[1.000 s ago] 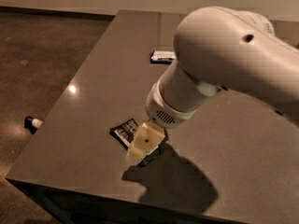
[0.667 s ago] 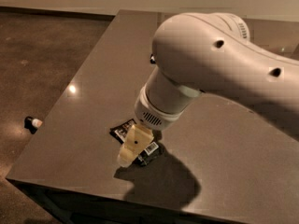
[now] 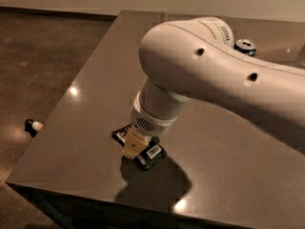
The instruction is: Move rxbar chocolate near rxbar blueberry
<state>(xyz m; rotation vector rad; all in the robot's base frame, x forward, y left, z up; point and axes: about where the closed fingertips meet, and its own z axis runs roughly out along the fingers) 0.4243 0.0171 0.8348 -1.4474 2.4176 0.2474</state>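
No text reads; a barcode label (image 3: 153,151) marks the rxbar chocolate (image 3: 145,161) under the end effector (image 3: 131,149).

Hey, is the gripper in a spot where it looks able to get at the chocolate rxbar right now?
Likely yes. The gripper sits directly over the rxbar chocolate near the front edge of the table, with nothing between them; the bar's ends show on either side of it.

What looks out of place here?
A small dark-and-white object lies on the floor left of the table, as if dropped. The rxbar chocolate sits askew near the table's front edge, with the tool right over it.
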